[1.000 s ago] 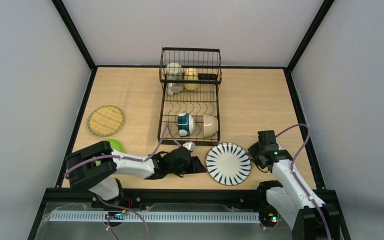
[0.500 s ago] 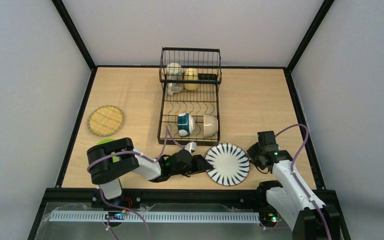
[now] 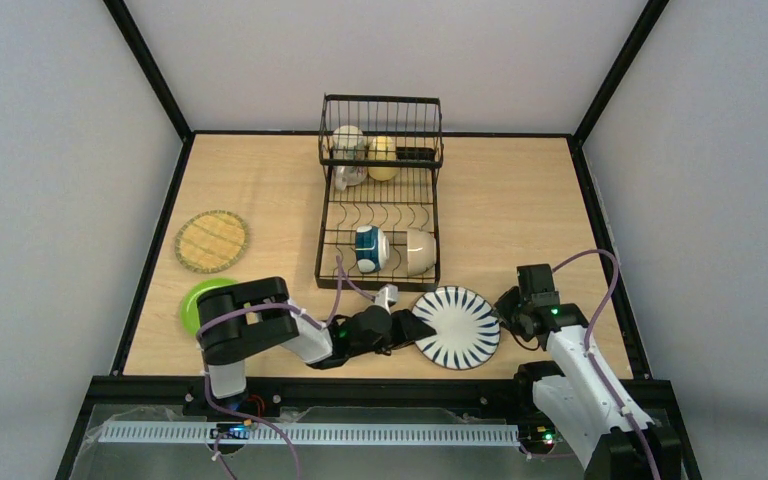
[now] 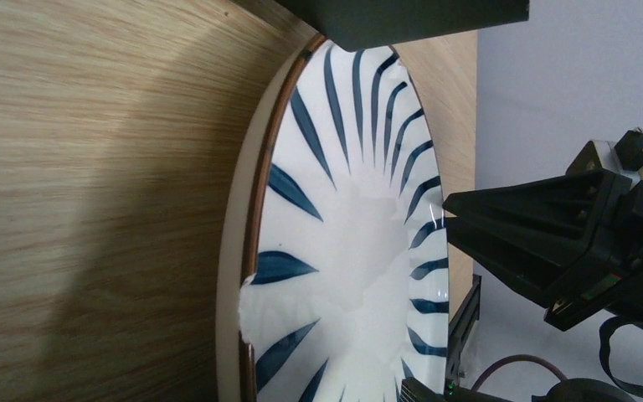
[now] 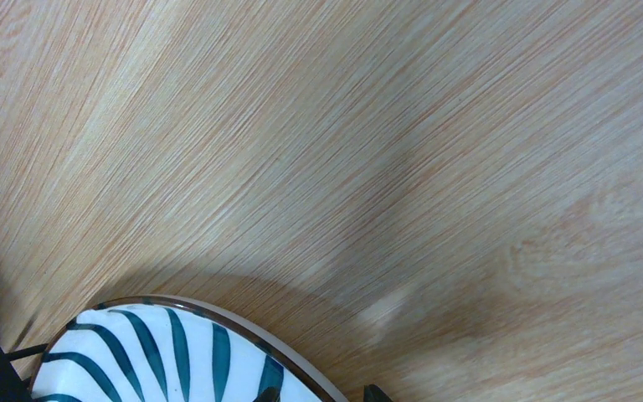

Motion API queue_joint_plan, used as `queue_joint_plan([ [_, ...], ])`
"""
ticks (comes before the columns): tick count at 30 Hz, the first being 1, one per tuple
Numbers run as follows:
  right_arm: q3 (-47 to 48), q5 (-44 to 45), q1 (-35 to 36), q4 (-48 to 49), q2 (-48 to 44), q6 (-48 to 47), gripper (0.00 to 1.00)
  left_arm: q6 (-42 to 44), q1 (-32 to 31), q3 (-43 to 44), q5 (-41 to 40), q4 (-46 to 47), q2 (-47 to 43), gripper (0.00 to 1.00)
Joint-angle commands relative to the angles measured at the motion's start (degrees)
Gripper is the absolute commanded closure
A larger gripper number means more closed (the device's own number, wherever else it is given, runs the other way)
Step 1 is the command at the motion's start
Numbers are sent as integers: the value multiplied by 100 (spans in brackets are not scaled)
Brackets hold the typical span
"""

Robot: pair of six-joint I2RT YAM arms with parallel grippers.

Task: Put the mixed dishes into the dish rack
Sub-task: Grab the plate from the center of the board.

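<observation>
White plate with dark radial stripes (image 3: 457, 327) lies flat just off the dish rack's (image 3: 380, 200) 5 o'clock corner. The left gripper (image 3: 415, 328) has slid to its 9 o'clock rim, jaws spread wide, uncovering the lime-green small plate (image 3: 195, 305). The right gripper (image 3: 510, 308) waits at 3 o'clock, about half open. Pickup looks imminent.

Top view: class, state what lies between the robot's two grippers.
The striped plate lies on the table between the left gripper and the right gripper; the top view shows this.
</observation>
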Motion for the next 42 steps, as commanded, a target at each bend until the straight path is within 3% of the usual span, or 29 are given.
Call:
queue_joint_plan([
  [1,-76,-722,76,-140,-54,-67,46,163,-195,207,-160,21,435,1],
  [19,-226,-1076,126,-275,-333,-245,45,-110,-349,373,-491,854,733,6],
  [24,-180,-1109,128,-361,-482,-251,45,7,-373,533,-429,965,685,26],
  [30,-45,-1100,130,-557,-632,-296,44,-6,-458,666,-338,651,615,79],
  [34,-38,-1126,129,-629,-719,-269,44,12,-570,619,-341,368,497,85],
  [42,100,-1111,124,-803,-972,-171,41,108,-781,531,-341,-197,76,89],
])
